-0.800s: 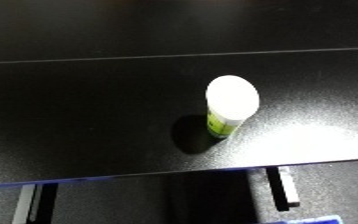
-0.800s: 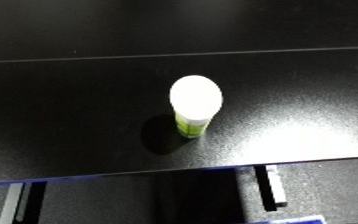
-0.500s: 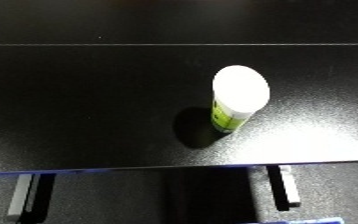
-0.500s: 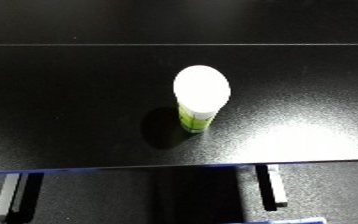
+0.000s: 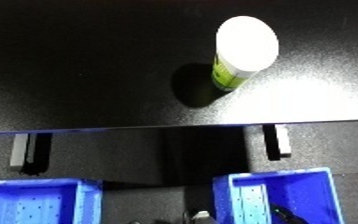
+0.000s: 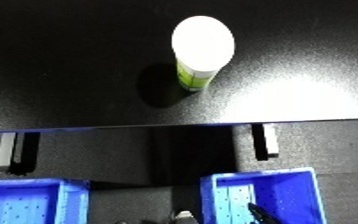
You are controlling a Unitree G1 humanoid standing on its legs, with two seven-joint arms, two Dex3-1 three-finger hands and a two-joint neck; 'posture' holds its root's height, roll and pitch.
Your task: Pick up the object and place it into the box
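Container (image 5: 238,55): white-lidded, green-labelled, upright on the black table (image 5: 78,75), near its front edge.
Bins: two blue, left (image 5: 33,202) and right (image 5: 282,197), below the table.
Hands: only fingertips in sight, at the bottom edge.

A black table (image 5: 78,65) bears one upright white-capped green bottle (image 5: 238,55).

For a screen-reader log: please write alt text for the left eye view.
A white-capped green container stands upright on a black table, brightly lit from above, its shadow falling to its left. Below the table's near edge, two blue bins show at the bottom: one at the left and one at the right. No robot hand is clearly visible.
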